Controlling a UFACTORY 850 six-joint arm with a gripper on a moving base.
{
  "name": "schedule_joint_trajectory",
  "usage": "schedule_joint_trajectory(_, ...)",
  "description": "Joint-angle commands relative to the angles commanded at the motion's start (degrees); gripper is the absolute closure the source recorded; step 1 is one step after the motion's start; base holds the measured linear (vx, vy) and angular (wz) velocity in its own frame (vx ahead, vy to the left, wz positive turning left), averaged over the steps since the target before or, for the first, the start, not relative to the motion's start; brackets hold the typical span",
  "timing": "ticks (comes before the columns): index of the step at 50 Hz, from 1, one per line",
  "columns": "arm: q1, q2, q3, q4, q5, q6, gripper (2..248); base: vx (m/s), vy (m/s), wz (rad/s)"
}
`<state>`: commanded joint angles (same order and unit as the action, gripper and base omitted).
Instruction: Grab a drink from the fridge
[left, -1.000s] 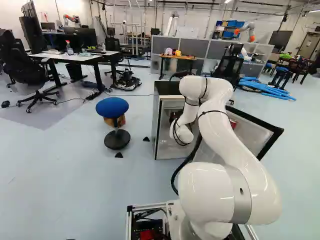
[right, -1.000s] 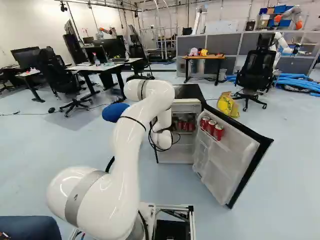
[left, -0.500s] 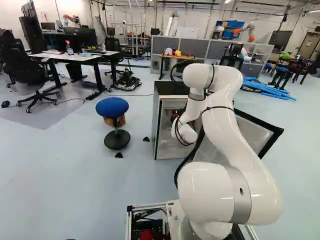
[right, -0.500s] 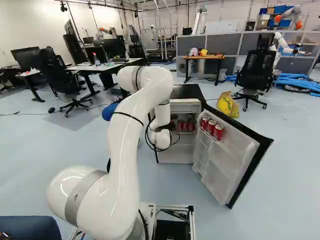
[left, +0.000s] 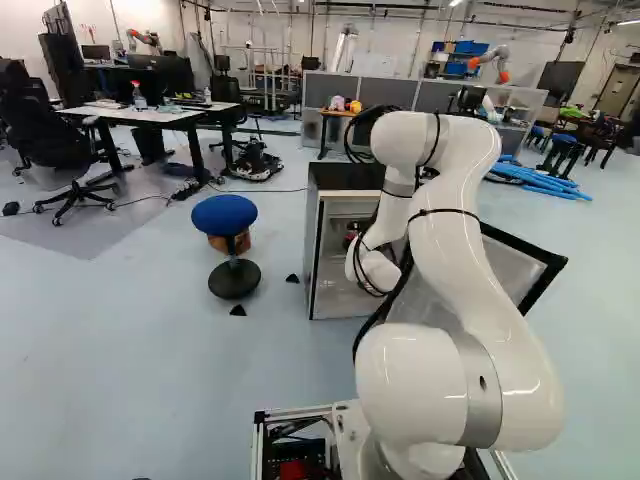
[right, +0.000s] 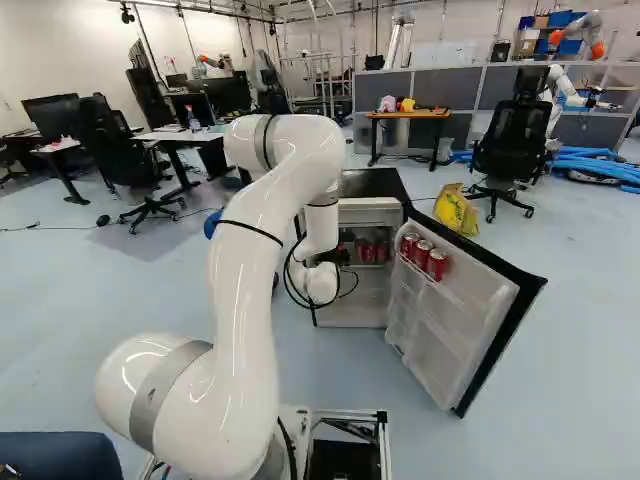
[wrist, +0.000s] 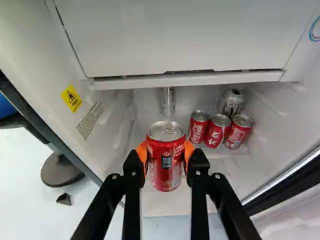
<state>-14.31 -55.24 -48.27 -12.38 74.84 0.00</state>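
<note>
Well, the black two-fingered gripper (left: 353, 240) has its padded orange fingertips (wrist: 188, 150) closed on both sides of a glossy red metal can (wrist: 166, 162), held upright at the open front of the black-topped refrigerator (right: 372, 183). Inside the refrigerator, three smooth red cylinders (wrist: 198, 127) stand with a patterned silvery can (wrist: 233, 102). More red metal cans (right: 438, 264) line the refrigerator's open, pale plastic-lined door (right: 455, 320). A stool with a rounded blue seat (left: 224, 213) stands beside the refrigerator.

Can (wrist: 166, 165) red with white lettering, fingers (wrist: 132, 170) black with orange pads (wrist: 189, 150), fridge door (right: 445, 320) white with black edging, near-left stool seat (left: 224, 214) blue, floor (left: 150, 350) pale blue.
</note>
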Motion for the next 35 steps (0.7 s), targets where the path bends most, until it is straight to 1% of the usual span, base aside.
schedule_joint_trajectory(11,-0.3,2.1,3.6,0.0,0.0,0.0,157,0.000,0.000,0.000)
schedule_joint_trajectory(27,-0.8,7.4,10.0,0.0,0.0,0.0,157,0.000,0.000,0.000)
schedule_joint_trajectory(29,-0.8,7.4,10.0,0.0,0.0,0.0,157,0.000,0.000,0.000)
schedule_joint_trajectory(35,-1.0,9.6,12.5,0.0,0.0,0.0,157,0.004,-0.001,0.001)
